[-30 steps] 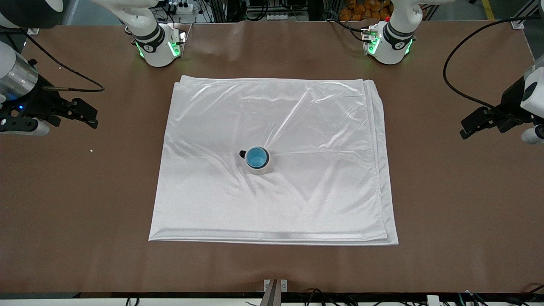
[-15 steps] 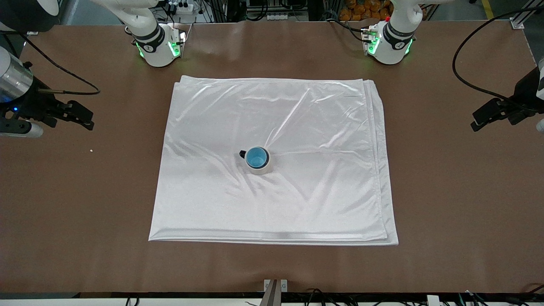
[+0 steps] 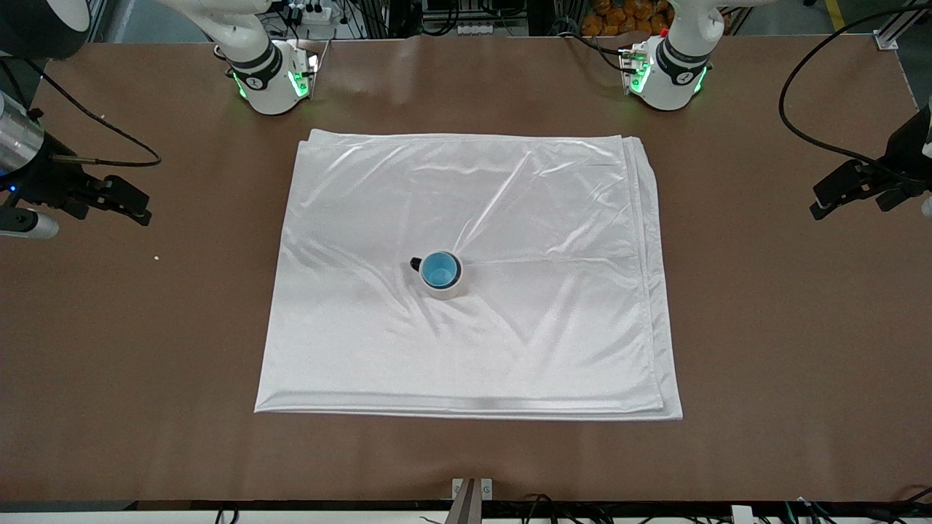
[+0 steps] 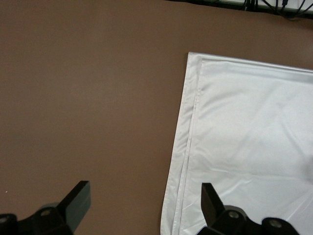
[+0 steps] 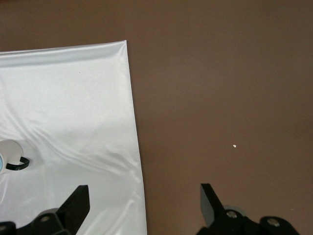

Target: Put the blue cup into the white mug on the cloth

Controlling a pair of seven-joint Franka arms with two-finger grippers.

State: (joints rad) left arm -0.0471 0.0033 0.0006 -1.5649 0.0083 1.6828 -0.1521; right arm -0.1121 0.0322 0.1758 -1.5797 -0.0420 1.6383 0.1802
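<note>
White satin cloth (image 3: pixel 466 276) lies folded flat on the brown tabletop (image 3: pixel 764 349), filling its middle, with bare tabletop along the edge nearest the front camera. Near the cloth's centre stands the white mug (image 3: pixel 444 280), dark handle toward the right arm's end. The blue cup (image 3: pixel 440 270) sits nested upright inside it, only its bright blue interior visible. Judged from this, the placement is complete.

Farther back, both arms are at the tabletop's ends, clear of the cloth. The right claw (image 3: pixel 135 204) is over bare tabletop near the right arm's end; its fingers (image 5: pixel 78 203) are spread wide and hold nothing. The left claw (image 3: pixel 830 200) is over the left arm's end, fingers (image 4: pixel 78 196) likewise wide apart and empty.

Change over the last second: both claws have drawn outward toward the end edges, while mug, cup and cloth have not shifted. This indicates retreat after release; the nested pair appears stable.
</note>
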